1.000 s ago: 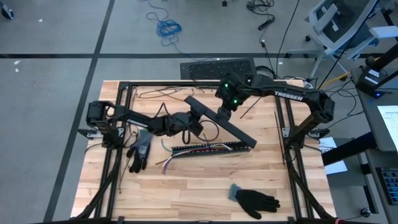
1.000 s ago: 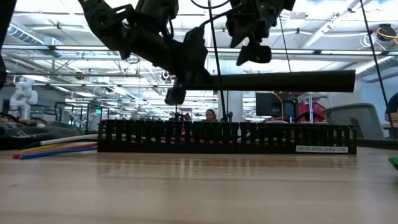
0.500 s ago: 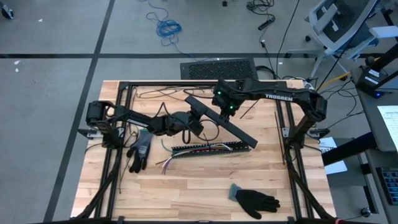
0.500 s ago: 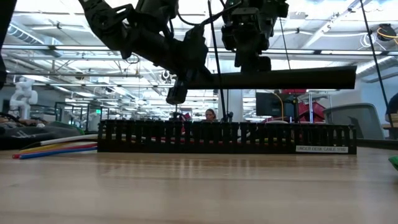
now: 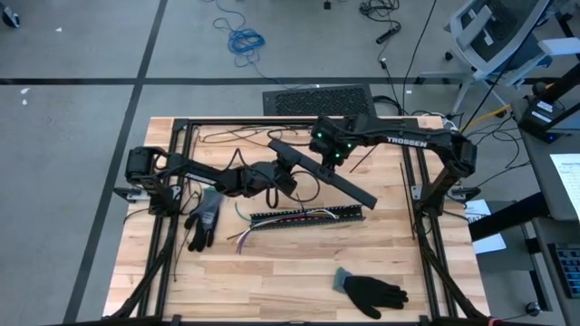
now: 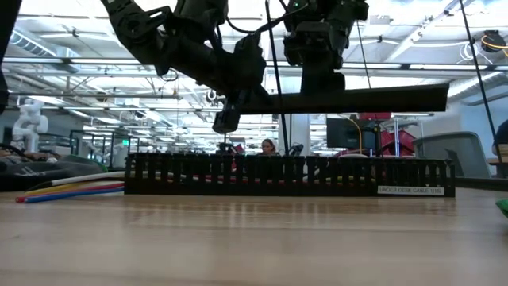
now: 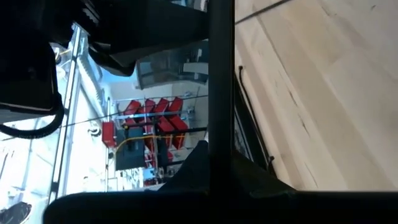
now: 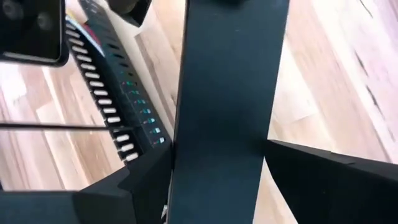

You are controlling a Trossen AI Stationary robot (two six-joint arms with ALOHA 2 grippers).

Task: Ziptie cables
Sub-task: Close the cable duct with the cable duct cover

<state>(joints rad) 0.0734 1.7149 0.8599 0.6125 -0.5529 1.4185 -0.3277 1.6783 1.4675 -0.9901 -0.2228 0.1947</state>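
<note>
Nearest to you in the low view, the bare wooden counter (image 6: 254, 238) runs up to the slotted tray (image 6: 290, 175), which lies flat across the middle with a white label near its right end. The cables (image 6: 75, 189), orange, white and blue, trail out of the tray's left end and rest on the counter; from above you see the cables (image 5: 243, 237) fan out at that same end while the rest of the bundle lies inside the tray (image 5: 308, 216).

Above the tray, your left arm holds 1 long black lid (image 6: 349, 99) level and clear of it. From overhead the lid (image 5: 349, 187) runs diagonally, its lower end over the tray's right end. Your left gripper (image 5: 288, 175) is clamped on the lid near its upper end; the left wrist view shows the lid (image 7: 221, 93) edge-on between its fingers (image 7: 186, 171). Your right gripper (image 5: 328, 156) is part open around the lid nearer its middle, and in the right wrist view the lid (image 8: 227, 99) fills the gap between its fingers (image 8: 323, 177), with the tray (image 8: 115, 106) beside it.

2 gloves lie on the counter: 1 glove (image 5: 204, 217) just left of the cables, another (image 5: 370, 291) well apart near the front edge. Thin black strands (image 5: 222, 138) lie at the far edge. A person (image 6: 268, 146) shows far off.
</note>
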